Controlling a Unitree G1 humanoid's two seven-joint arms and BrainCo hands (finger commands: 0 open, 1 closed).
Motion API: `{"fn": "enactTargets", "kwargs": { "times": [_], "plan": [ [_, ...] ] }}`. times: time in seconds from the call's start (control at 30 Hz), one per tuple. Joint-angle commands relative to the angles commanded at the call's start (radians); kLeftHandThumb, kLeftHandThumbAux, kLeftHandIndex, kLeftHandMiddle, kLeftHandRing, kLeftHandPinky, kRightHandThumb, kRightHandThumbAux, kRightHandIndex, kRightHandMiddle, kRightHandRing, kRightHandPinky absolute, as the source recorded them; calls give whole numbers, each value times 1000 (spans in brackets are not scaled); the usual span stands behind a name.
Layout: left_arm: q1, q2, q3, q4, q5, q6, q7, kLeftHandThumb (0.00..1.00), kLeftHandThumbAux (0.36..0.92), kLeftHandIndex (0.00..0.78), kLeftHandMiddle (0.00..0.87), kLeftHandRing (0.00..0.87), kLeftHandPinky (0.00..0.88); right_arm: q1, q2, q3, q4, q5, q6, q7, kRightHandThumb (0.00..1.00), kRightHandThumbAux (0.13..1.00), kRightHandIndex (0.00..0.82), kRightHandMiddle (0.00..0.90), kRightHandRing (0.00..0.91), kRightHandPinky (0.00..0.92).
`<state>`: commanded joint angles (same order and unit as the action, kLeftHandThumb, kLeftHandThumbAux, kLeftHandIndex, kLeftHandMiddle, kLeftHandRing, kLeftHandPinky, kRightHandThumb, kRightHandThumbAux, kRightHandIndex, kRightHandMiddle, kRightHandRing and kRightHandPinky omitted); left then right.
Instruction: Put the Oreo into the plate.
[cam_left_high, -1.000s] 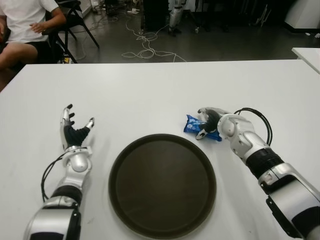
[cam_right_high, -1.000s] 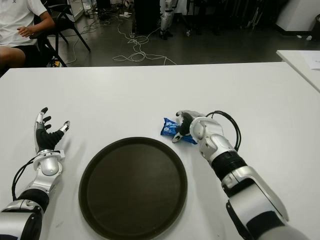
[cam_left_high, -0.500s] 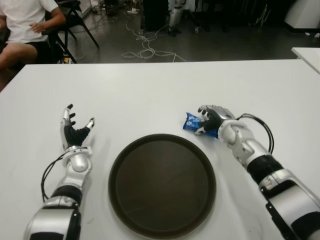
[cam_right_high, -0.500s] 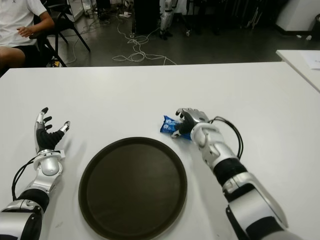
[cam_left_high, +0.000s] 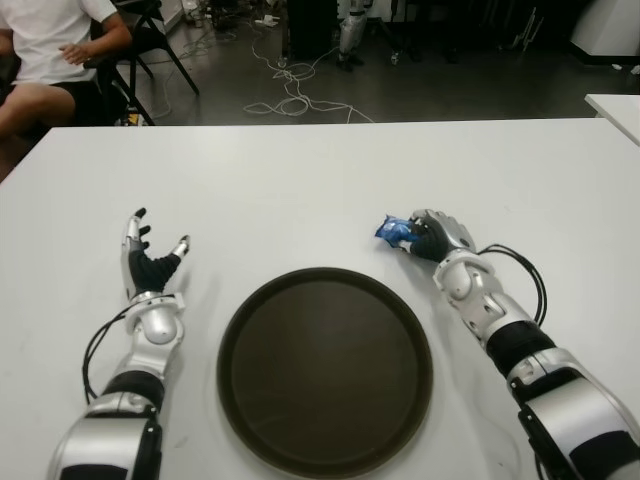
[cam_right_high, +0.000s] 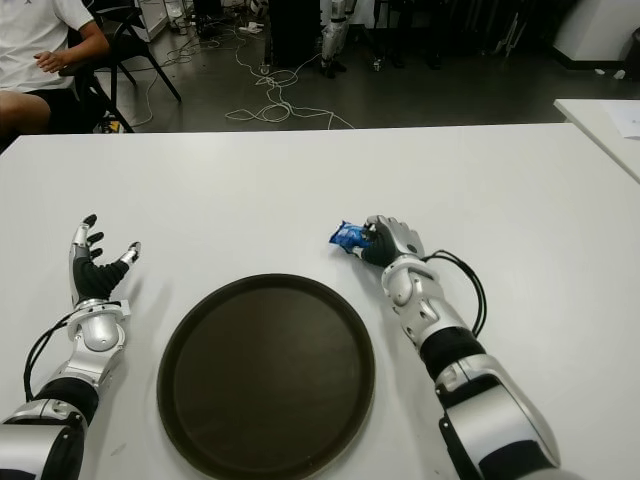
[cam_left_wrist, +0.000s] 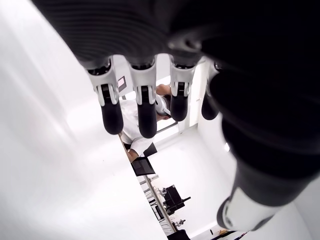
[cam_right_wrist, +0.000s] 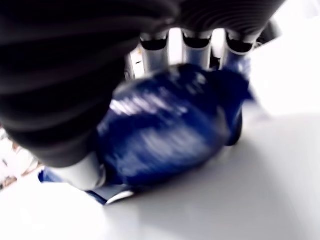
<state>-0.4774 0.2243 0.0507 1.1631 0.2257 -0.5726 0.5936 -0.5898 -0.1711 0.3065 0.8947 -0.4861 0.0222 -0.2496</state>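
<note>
A blue Oreo packet (cam_left_high: 394, 230) is held in my right hand (cam_left_high: 428, 236), whose fingers curl around it just beyond the far right rim of the plate. The right wrist view shows the blue Oreo packet (cam_right_wrist: 170, 130) wrapped by the fingers (cam_right_wrist: 196, 42), close above the white table. The round dark brown plate (cam_left_high: 325, 368) lies on the table in front of me with nothing in it. My left hand (cam_left_high: 146, 255) shows to the left of the plate, fingers spread and holding nothing.
The white table (cam_left_high: 300, 180) stretches far beyond the plate. A person (cam_left_high: 45, 50) sits on a chair past the far left corner. Cables (cam_left_high: 290, 90) lie on the floor behind. Another white table's corner (cam_left_high: 615, 105) shows at the far right.
My right hand has closed on the Oreo packet and turned, shifting it slightly forward and away from the plate rim. The left hand has not moved.
</note>
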Motion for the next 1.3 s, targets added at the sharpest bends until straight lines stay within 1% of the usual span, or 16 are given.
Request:
{"fn": "enactTargets", "kwargs": {
  "times": [0.27,0.4,0.57,0.67,0.93,1.17,1.3],
  "plan": [
    [1,-1,4,0,-6,-6,-6,270,785,118,109,136,191,9,8,-22,-17,24,-6,-5,707,718,440,793,788,780],
    [2,0,3,-1,-4,-6,-6,261,785,117,105,135,195,14,9,-28,-35,34,4,7,708,717,441,796,794,786],
    [2,0,2,-2,-4,-5,-8,241,787,114,92,112,164,21,9,-34,-56,41,11,20,707,718,440,793,793,783],
    [1,0,3,-2,-5,-5,-10,238,789,113,89,108,161,23,9,-37,-63,41,17,24,707,718,440,791,792,782],
    [1,0,5,-1,-8,-6,-15,232,793,118,105,131,198,25,10,-38,-80,33,42,32,707,718,440,789,787,777],
    [2,0,5,-1,-6,-9,-12,243,793,120,114,144,214,28,9,-46,-80,42,23,34,706,719,440,791,787,777],
    [1,0,7,-1,-9,-8,-15,248,789,116,113,141,201,31,11,-61,-82,55,6,25,706,719,440,793,790,782]
  ]
}}
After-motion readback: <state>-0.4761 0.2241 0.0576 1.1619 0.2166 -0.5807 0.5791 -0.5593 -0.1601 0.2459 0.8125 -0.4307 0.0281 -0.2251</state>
